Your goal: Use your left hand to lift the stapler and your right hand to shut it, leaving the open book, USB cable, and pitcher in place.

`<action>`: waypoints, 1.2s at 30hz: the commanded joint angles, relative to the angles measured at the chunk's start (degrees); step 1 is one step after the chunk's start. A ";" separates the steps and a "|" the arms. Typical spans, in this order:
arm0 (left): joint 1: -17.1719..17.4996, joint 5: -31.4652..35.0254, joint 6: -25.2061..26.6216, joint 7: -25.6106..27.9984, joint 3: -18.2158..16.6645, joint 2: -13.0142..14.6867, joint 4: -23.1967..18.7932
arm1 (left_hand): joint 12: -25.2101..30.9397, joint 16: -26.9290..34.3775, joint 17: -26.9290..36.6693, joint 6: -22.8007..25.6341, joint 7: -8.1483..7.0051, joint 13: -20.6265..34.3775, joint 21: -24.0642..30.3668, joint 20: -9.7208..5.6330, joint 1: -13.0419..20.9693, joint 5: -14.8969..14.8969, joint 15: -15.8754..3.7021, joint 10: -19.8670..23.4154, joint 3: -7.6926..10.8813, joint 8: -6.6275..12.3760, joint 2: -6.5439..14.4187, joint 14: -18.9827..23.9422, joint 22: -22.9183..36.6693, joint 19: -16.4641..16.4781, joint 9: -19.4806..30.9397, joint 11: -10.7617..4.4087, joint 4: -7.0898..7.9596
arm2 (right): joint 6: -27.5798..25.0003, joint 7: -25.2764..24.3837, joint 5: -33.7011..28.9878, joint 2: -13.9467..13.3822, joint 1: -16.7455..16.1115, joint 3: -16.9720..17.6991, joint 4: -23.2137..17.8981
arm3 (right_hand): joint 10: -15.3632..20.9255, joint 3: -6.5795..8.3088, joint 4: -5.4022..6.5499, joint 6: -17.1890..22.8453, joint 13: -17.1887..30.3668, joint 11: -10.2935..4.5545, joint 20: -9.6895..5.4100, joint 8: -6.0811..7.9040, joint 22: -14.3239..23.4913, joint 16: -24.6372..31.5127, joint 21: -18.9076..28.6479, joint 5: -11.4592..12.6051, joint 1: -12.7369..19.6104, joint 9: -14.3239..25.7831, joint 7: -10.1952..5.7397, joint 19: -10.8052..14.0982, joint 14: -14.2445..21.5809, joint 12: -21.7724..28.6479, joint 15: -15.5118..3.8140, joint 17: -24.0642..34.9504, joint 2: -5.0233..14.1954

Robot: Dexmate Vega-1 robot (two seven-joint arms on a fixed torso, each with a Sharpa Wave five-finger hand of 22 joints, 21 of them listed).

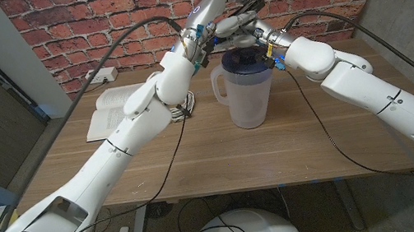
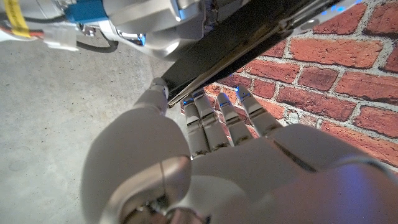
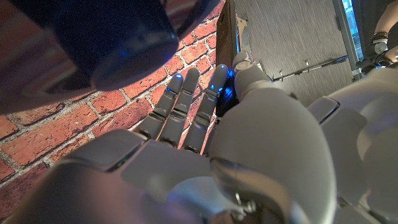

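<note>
My left hand (image 1: 196, 36) holds the silver and black stapler (image 1: 206, 8) high in the air, above the clear pitcher (image 1: 245, 85) with its dark blue lid. In the left wrist view my left hand (image 2: 217, 155) has its fingers wrapped on the stapler's dark bar (image 2: 249, 37). From the other side my right hand (image 1: 247, 26) meets the stapler; in the right wrist view this hand (image 3: 217, 155) pinches a dark part of the stapler (image 3: 227, 96) between thumb and fingers. I cannot tell whether the stapler is closed. The open book (image 1: 110, 110) lies at the table's back left.
A white coiled cable (image 1: 181, 110) lies on the wooden table (image 1: 222, 159) beside the pitcher, partly hidden by my left forearm. A brick wall (image 1: 91, 18) stands behind the table. The pitcher's lid (image 3: 118, 37) shows close to my right hand.
</note>
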 commanded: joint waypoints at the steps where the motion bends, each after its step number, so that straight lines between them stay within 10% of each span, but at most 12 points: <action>1: 1.80 -1.00 -3.15 5.76 -0.41 -1.81 1.60 | 1.41 0.77 0.31 4.49 -0.83 1.10 -0.12 -0.39 1.75 0.28 -7.41 3.89 3.90 1.47 1.52 3.42 0.25 1.43 0.69 -0.91 1.30 | 0.39 0.07 0.44 -0.12 -0.79 0.15 -0.22 | 0.45 0.09 0.20 5.09 -0.09 0.26 -3.26 0.23 0.09 -0.16 0.47 0.23 3.05 0.18 2.08 -0.38 0.54 0.01 -10.17 0.28 3.23; 36: 3.49 -4.81 -11.86 12.98 -1.03 -5.35 7.68 | 2.64 1.85 0.81 5.38 -2.54 2.76 -0.01 -1.97 3.14 -0.19 -9.64 9.68 6.95 1.94 1.18 8.61 0.36 3.59 2.46 -2.49 1.45 | 3.26 -1.14 5.24 0.90 -3.30 2.00 2.23 | 0.80 -0.11 0.27 5.20 -0.24 0.14 -3.32 -0.18 -0.11 -0.67 1.70 0.26 3.16 0.48 2.17 -0.85 1.03 -0.05 -10.16 0.81 3.26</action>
